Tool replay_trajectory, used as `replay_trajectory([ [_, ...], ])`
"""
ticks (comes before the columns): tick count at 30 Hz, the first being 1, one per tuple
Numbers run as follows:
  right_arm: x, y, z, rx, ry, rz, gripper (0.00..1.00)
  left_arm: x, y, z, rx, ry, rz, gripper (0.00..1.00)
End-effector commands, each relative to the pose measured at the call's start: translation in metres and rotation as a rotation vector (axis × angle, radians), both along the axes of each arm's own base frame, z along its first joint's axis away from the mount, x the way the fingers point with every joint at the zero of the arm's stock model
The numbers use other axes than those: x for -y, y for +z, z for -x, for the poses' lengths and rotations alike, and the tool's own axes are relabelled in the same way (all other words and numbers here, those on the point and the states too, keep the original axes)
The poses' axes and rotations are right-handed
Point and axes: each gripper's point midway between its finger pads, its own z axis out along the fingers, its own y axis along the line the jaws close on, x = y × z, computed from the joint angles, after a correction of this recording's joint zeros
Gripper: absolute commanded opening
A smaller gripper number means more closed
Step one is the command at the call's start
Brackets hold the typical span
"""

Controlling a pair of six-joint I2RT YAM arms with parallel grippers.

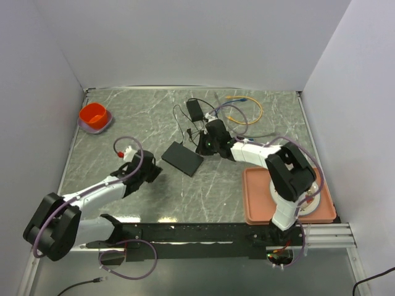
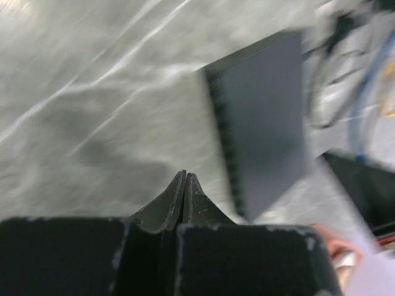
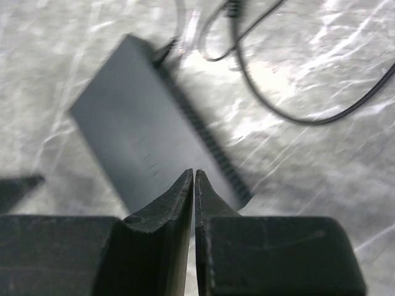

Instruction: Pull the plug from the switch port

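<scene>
Our right tool (image 3: pixel 194 179) has its fingers pressed together on nothing, close to one end of the switch (image 3: pixel 148 142), the flat black box lying on the marbled surface (image 3: pixel 321 74). At the box's far corner a thin dark lead (image 3: pixel 163 52) meets it; blur hides the plug and the port themselves. Our left tool (image 2: pixel 186 180) is likewise closed and empty, near the box's other side and apart from it. Further out we see the adapter brick (image 1: pixel 195 109), yellow and blue cables (image 1: pixel 241 98), a red bowl (image 1: pixel 94 115) and a pink tray (image 1: pixel 254 209).
</scene>
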Motion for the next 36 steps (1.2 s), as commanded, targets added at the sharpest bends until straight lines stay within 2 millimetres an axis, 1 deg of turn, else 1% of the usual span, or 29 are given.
replay_trajectory([
  [1, -0.018, 0.008, -0.019, 0.01, 0.034, -0.028, 0.11, 0.008, -0.015, 0.004, -0.024, -0.001, 0.037, 0.01],
  [3, -0.023, 0.003, -0.02, -0.002, 0.048, -0.037, 0.1, 0.009, -0.017, 0.001, -0.031, -0.01, 0.022, 0.01],
  [4, -0.024, 0.001, -0.02, -0.005, 0.049, -0.036, 0.09, 0.011, -0.02, -0.005, -0.03, -0.01, 0.016, 0.01],
  [5, -0.023, -0.004, -0.018, -0.011, 0.047, -0.038, 0.09, 0.014, -0.016, -0.011, -0.021, -0.014, 0.011, 0.01],
  [6, -0.023, -0.006, -0.017, -0.016, 0.046, -0.038, 0.09, 0.014, -0.02, -0.013, -0.035, -0.019, -0.007, 0.01],
  [7, -0.021, -0.009, -0.016, -0.02, 0.04, -0.033, 0.09, 0.015, -0.029, -0.014, -0.066, -0.023, -0.019, 0.01],
  [8, -0.018, -0.017, -0.011, -0.031, 0.039, -0.025, 0.09, 0.017, -0.029, -0.018, -0.068, -0.029, -0.015, 0.01],
  [9, -0.017, -0.018, -0.011, -0.03, 0.038, -0.028, 0.09, 0.021, -0.031, -0.019, -0.077, -0.045, -0.003, 0.01],
  [10, -0.017, -0.021, -0.009, -0.035, 0.048, -0.022, 0.08, 0.024, -0.038, -0.02, -0.09, -0.048, 0.003, 0.01],
  [12, -0.016, -0.029, -0.003, -0.056, 0.056, -0.02, 0.08, 0.028, -0.041, -0.023, -0.103, -0.063, 0.022, 0.01],
  [13, -0.019, -0.031, 0.001, -0.064, 0.067, -0.025, 0.08, 0.029, -0.049, -0.024, -0.125, -0.067, 0.017, 0.01],
  [14, -0.015, -0.038, 0.007, -0.072, 0.064, -0.016, 0.08, 0.03, -0.049, -0.027, -0.126, -0.076, 0.014, 0.01],
  [16, -0.016, -0.037, 0.008, -0.062, 0.064, -0.031, 0.07, 0.029, -0.055, -0.029, -0.143, -0.076, 0.01, 0.01],
  [17, -0.012, -0.039, 0.009, -0.064, 0.053, -0.021, 0.08, 0.029, -0.057, -0.029, -0.147, -0.076, 0.011, 0.01],
  [18, -0.01, -0.038, 0.008, -0.053, 0.044, -0.019, 0.07, 0.027, -0.06, -0.03, -0.155, -0.072, 0.013, 0.01],
  [19, -0.009, -0.03, 0.004, -0.028, 0.034, -0.027, 0.08, 0.028, -0.061, -0.031, -0.155, -0.077, 0.022, 0.01],
  [22, 0.0, -0.019, -0.005, -0.003, -0.004, -0.019, 0.08, 0.027, -0.064, -0.029, -0.167, -0.079, 0.027, 0.01],
  [23, 0.004, -0.013, -0.014, 0.01, -0.025, -0.018, 0.08, 0.027, -0.065, -0.029, -0.167, -0.078, 0.028, 0.01],
  [26, 0.014, -0.007, -0.03, 0.022, -0.062, -0.01, 0.07, 0.027, -0.068, -0.025, -0.174, -0.084, 0.037, 0.01],
  [29, 0.019, -0.011, -0.038, 0.018, -0.086, -0.015, 0.07, 0.028, -0.072, -0.021, -0.179, -0.089, 0.046, 0.01],
  [30, 0.02, -0.012, -0.04, 0.017, -0.094, -0.025, 0.07, 0.027, -0.074, -0.02, -0.184, -0.09, 0.045, 0.01],
  [31, 0.023, -0.017, -0.036, 0.009, -0.098, -0.03, 0.06, 0.027, -0.076, -0.018, -0.189, -0.092, 0.047, 0.01],
  [32, 0.022, -0.009, -0.043, 0.049, -0.107, -0.068, 0.06, 0.028, -0.078, -0.016, -0.195, -0.094, 0.051, 0.01],
  [33, 0.028, -0.008, -0.044, 0.05, -0.133, -0.091, 0.06, 0.028, -0.079, -0.016, -0.196, -0.097, 0.052, 0.01],
  [34, 0.031, -0.006, -0.043, 0.052, -0.142, -0.103, 0.06, 0.027, -0.081, -0.014, -0.202, -0.099, 0.051, 0.01],
  [35, 0.03, -0.005, -0.045, 0.052, -0.135, -0.108, 0.06, 0.027, -0.082, -0.013, -0.204, -0.101, 0.051, 0.01],
  [36, 0.032, -0.013, -0.04, 0.014, -0.119, -0.074, 0.06, 0.028, -0.083, -0.013, -0.207, -0.103, 0.049, 0.01],
])
